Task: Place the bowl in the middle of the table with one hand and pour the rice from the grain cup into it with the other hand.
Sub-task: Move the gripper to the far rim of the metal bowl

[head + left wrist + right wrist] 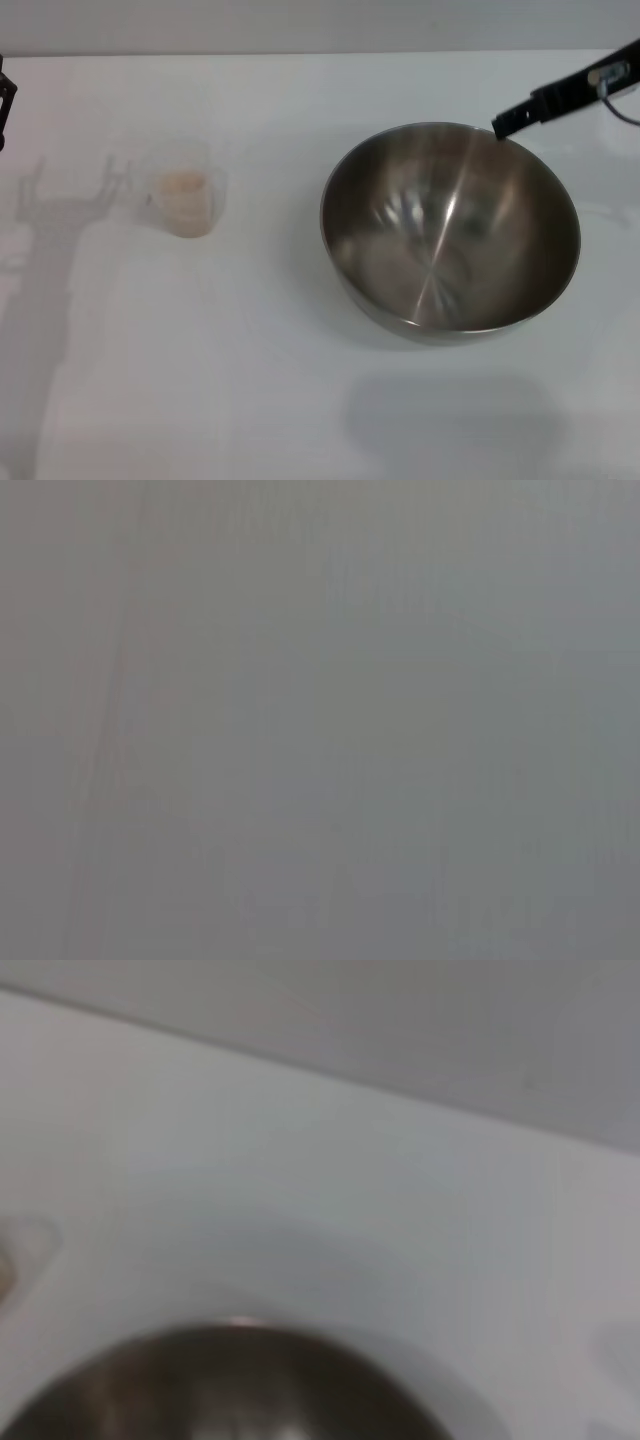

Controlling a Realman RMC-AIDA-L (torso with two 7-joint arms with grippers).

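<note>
A plain grey wall (300, 25) runs behind the white tabletop's far edge. Light from above casts soft shadows (50, 260) across the surface at left.

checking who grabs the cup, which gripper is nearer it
Left. The left gripper sits at the table's far left edge, on the cup side. The right gripper is at the bowl's far rim, beyond the cup.

The table's (300, 400) right half is being occupied by the bowl (450, 230), its far rim being met by the right gripper (512, 122). The cup (186, 198) is being left standing well apart at left, with bare surface between and in front.
</note>
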